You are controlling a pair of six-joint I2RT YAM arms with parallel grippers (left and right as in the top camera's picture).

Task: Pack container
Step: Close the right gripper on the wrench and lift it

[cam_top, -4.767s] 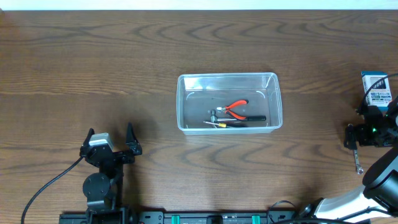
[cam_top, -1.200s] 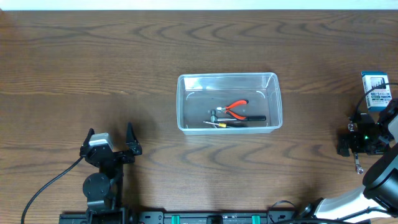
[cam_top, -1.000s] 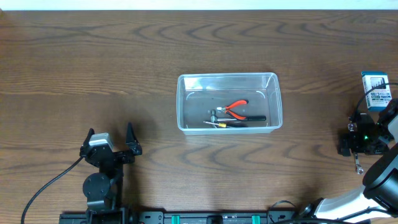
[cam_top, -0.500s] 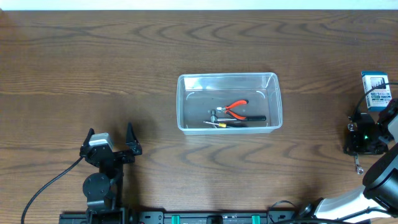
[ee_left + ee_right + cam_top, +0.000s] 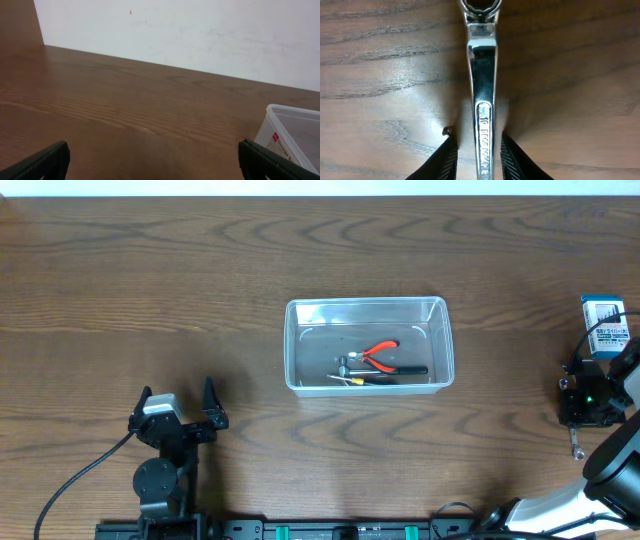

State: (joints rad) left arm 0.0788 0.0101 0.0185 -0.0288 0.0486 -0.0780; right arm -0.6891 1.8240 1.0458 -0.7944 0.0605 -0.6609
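Note:
The container [image 5: 365, 302], a clear rectangular tub, stands mid-table with red-handled pliers [image 5: 380, 355] and other small tools inside. Its corner shows at the right of the left wrist view [image 5: 295, 135]. A steel wrench [image 5: 482, 75] lies flat on the wood at the far right [image 5: 575, 442]. My right gripper [image 5: 479, 150] is down over its shank; both fingers [image 5: 445, 162] straddle it, a narrow gap showing on each side. My left gripper [image 5: 178, 388] rests near the front left, wide open [image 5: 152, 160] with nothing between its fingers.
A small blue-and-white box [image 5: 607, 323] sits just behind the right gripper near the table's right edge. A white wall rises behind the far table edge in the left wrist view.
The right gripper's jaws have narrowed from wide apart to close around the wrench shank. The left arm, the container and its tools have not moved.

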